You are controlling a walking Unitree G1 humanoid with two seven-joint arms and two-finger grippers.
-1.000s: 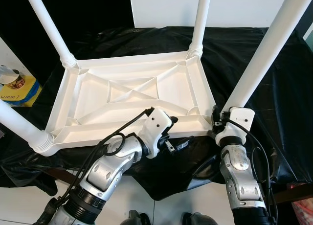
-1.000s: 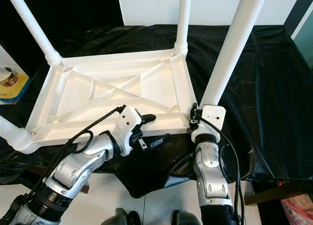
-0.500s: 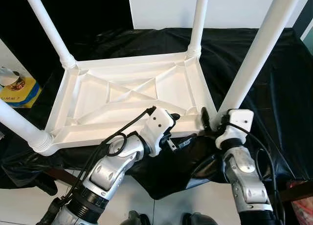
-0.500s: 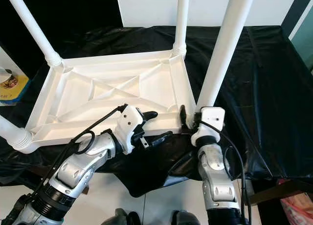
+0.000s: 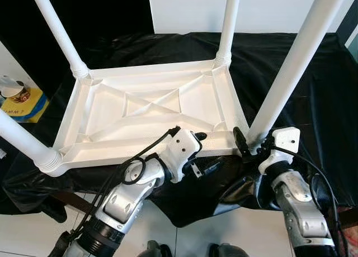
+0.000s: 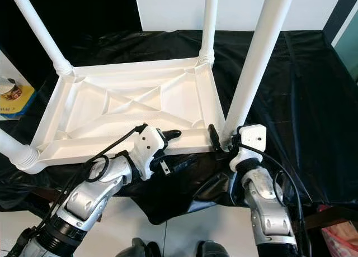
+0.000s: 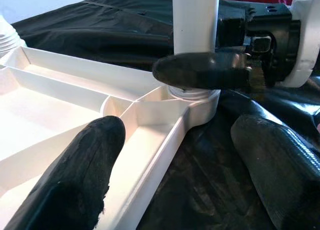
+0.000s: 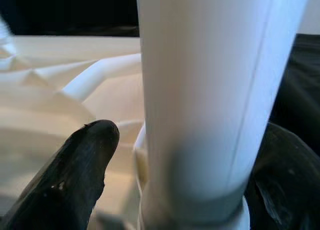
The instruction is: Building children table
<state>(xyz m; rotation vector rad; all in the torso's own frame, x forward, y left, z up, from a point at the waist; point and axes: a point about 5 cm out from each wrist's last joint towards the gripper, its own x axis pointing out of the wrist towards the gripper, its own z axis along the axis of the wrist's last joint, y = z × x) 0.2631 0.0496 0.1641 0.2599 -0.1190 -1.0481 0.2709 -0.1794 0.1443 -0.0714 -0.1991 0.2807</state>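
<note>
Your upturned children's table top [image 5: 151, 109] lies on the black-draped table [image 5: 313, 78], legs pointing up. Your left hand [image 5: 202, 152] straddles its near rim, fingers apart, apparently steadying it. Your right hand [image 5: 246, 146] is open around the base of the near-right leg [image 5: 291, 67], probably to seat it in its socket.
</note>
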